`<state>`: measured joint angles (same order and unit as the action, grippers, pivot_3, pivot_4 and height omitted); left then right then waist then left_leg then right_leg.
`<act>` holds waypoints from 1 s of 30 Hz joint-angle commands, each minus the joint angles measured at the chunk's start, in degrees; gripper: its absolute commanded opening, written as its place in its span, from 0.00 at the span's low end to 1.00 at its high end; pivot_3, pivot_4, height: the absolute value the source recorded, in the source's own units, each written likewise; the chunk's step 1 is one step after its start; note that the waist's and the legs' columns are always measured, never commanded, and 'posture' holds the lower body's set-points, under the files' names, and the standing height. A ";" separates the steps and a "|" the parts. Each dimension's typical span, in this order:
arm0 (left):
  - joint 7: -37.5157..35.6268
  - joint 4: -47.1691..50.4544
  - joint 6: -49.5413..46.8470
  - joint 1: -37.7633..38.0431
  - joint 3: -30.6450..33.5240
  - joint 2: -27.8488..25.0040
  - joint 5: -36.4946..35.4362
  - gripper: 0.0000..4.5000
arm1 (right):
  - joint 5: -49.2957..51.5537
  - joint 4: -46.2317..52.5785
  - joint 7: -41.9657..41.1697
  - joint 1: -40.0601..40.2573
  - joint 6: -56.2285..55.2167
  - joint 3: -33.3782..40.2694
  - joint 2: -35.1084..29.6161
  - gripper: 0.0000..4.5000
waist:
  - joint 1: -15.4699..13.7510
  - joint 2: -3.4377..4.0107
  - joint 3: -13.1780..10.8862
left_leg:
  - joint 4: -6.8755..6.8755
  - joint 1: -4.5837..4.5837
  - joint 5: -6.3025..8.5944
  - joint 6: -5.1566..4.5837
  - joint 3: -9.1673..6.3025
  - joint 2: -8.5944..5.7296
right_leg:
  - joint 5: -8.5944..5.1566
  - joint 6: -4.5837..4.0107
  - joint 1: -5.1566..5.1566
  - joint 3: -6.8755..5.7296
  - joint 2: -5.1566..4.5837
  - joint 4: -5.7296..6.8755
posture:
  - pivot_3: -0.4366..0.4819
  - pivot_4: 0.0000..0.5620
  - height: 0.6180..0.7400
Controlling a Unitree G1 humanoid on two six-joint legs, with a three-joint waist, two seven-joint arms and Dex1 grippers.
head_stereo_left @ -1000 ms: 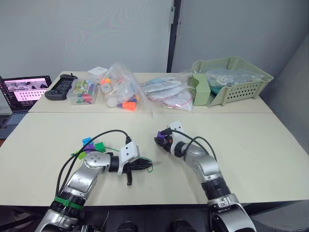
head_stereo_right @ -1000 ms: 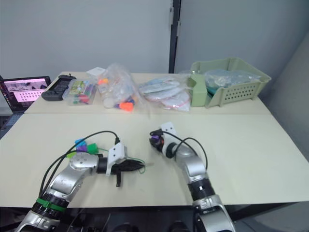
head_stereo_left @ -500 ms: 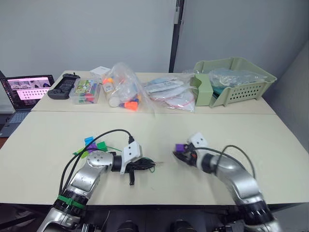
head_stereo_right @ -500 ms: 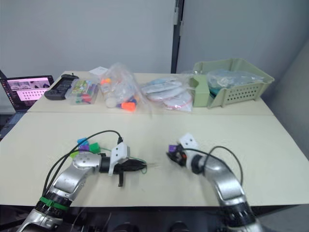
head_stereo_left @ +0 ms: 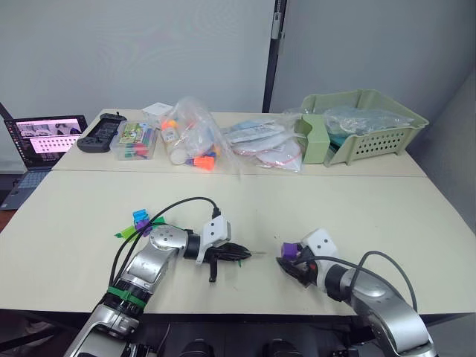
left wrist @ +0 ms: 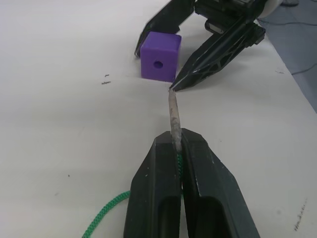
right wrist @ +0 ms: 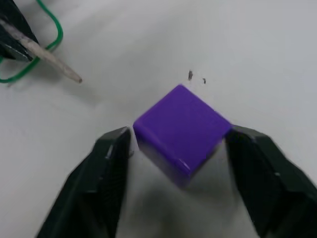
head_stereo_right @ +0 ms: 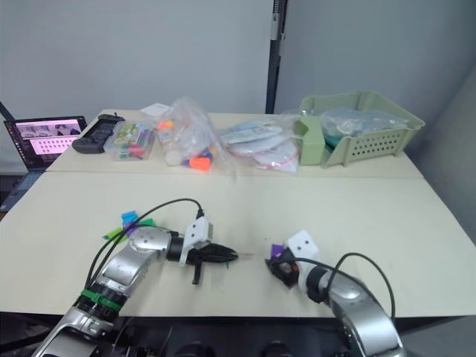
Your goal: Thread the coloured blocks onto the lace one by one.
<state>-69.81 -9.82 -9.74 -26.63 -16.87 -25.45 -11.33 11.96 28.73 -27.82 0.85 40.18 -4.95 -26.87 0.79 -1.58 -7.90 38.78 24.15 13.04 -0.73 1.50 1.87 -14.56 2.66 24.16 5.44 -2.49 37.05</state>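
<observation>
Threading step, first purple cube (left wrist: 159, 56) not on yet. Left gripper (left wrist: 177, 144) clamped on the lace (left wrist: 173, 116) tip; right gripper (right wrist: 178, 148) jaws apart around the cube (near worktop's front edge). Next: grip cube, line its hole up with the tip.

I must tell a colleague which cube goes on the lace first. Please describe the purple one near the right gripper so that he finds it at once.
On the near cream table, look between the open fingers of the right gripper. The purple cube lies there alone, facing the lace tip in the left gripper. The other blocks are clustered behind the left arm.
</observation>
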 commanded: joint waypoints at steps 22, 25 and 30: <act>-5.92 -2.08 1.32 -5.02 -0.60 -1.20 0.17 0.00 | -7.48 2.50 24.44 9.02 -7.72 -1.26 21.97 0.83 | 0.06 0.00 0.00 | 0.00 0.02 0.00 0.01 -0.02 0.03 | -0.01 -0.01 0.03 -0.01 0.01 0.02 | 0.48 0.27 0.95; -6.06 -2.48 1.55 -5.31 -0.69 -1.20 0.21 0.00 | -8.12 3.36 24.34 9.62 -7.95 -1.07 21.09 0.60 | 0.10 0.01 0.00 | -0.01 0.02 0.00 0.01 -0.02 0.03 | -0.01 -0.01 0.03 -0.01 0.00 0.01 | 0.48 0.27 0.95; -5.94 -3.16 2.22 -5.61 -0.99 -0.20 0.29 0.00 | -7.66 6.62 23.61 11.57 -7.00 -0.13 19.54 0.26 | 0.02 0.00 0.00 | 0.00 0.03 0.00 0.00 -0.03 0.02 | -0.01 -0.01 0.02 -0.01 0.00 0.01 | 0.48 0.27 0.95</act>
<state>-75.54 -13.53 -8.65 -31.01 -17.73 -26.32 -11.04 4.23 32.00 -3.79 11.63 33.29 -5.97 -6.70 0.81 -1.57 -7.90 38.78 24.19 13.04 -0.73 1.47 1.89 -14.57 2.66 24.19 5.43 -2.49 37.06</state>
